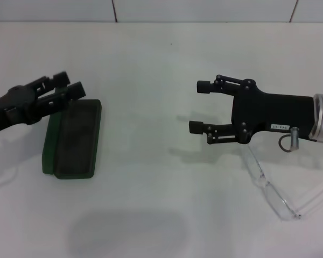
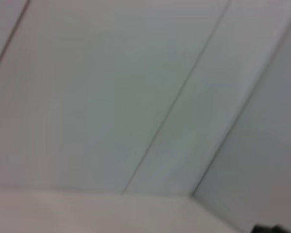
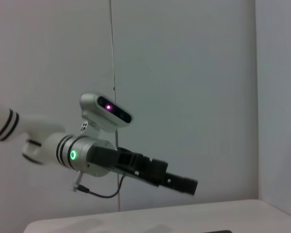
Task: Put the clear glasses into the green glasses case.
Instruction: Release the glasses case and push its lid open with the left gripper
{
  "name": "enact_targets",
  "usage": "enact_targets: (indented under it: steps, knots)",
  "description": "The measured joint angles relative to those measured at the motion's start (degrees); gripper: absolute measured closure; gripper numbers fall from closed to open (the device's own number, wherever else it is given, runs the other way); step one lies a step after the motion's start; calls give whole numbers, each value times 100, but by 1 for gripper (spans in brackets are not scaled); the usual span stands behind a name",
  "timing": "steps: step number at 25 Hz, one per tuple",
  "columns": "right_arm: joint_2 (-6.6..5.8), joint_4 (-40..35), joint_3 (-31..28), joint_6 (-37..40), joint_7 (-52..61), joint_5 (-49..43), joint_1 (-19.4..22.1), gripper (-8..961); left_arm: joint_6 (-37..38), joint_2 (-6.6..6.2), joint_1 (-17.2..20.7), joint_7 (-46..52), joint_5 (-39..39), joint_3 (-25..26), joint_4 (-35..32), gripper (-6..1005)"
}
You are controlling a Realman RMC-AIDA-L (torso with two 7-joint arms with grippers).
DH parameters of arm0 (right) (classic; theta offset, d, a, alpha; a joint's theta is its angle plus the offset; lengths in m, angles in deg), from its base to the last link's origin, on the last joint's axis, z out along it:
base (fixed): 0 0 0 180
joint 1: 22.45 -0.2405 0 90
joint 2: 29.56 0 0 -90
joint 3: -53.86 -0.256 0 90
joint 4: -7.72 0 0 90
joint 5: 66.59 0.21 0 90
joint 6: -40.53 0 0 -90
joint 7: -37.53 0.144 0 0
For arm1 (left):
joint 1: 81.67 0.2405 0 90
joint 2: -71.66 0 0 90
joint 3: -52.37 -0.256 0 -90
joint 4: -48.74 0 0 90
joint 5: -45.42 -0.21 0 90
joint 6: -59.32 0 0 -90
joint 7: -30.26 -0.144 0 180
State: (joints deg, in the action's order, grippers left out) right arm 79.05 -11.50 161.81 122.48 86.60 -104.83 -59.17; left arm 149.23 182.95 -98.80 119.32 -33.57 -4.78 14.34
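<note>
The green glasses case (image 1: 71,141) lies at the left of the white table, its dark grey-green face up and a green wall along its left side. My left gripper (image 1: 72,84) hovers high over the case's far end; it also shows in the right wrist view as the left gripper (image 3: 182,183), held above the table. The clear glasses (image 1: 274,189) lie at the right front, one arm running under my right gripper (image 1: 198,106). That gripper is open and empty, hanging above the table and pointing toward the case.
The white table (image 1: 151,64) ends at a tiled wall (image 1: 204,9) at the back. A soft shadow falls on the front middle. The left wrist view shows mostly wall tiles (image 2: 136,97).
</note>
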Motion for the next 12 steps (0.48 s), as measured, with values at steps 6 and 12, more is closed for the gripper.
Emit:
enact_targets:
  steps: [6,12]
  knots:
    - [51,-31,-27,-26,-101,-84,9,85,-894,106,321,1129,-953,18,-1205,125]
    - [79,-23,-29,-38,-213,-98,5,85,-1400,405,310,1155,-1727,507,-1281,125]
